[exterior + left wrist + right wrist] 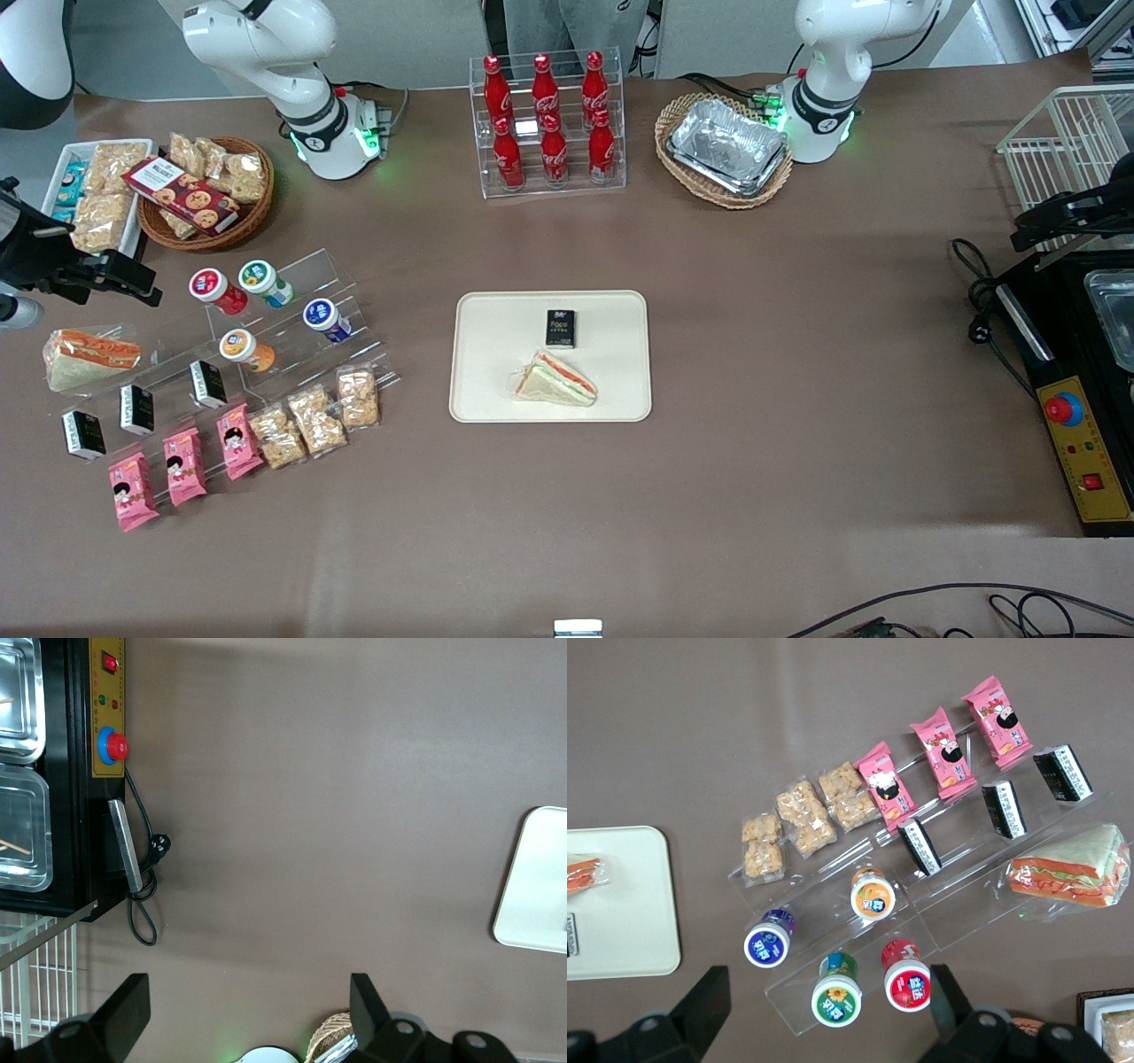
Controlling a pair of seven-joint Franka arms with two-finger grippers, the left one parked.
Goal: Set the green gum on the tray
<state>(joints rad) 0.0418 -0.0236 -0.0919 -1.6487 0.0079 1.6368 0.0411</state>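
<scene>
Reaching for the green gum is judged the step in hand: the bottle lies tilted on the upper step of the clear acrylic riser, untouched, with the claw hovering above it, fingers apart and holding nothing. Item, neighbours on the riser: the red-lidded bottle just beside the green gum on the same step, toward the working arm's end of the counter; the blue-lidded bottle and orange-lidded bottle one step lower, nearer the front camera. Item, advice: the fingers would best straddle the green-rimmed lid across the bottle's width, set so that neither pad descends onto the red-lidded bottle, the gap there being narrow; a lift straight up before any sideways travel should clear the riser's lip and avoid rolling the neighbours. Item, destination: the tray, well apart from the riser toward the parked arm's end, carrying a black pack and a wrapped sandwich. Open room on the tray appears along the edge nearest the riser and in the corners farther from the front camera; a release well inside the low rim would be prudent, as a round bottle may roll. Item, route: bare counter between riser and tray, nothing standing in the path.
</scene>
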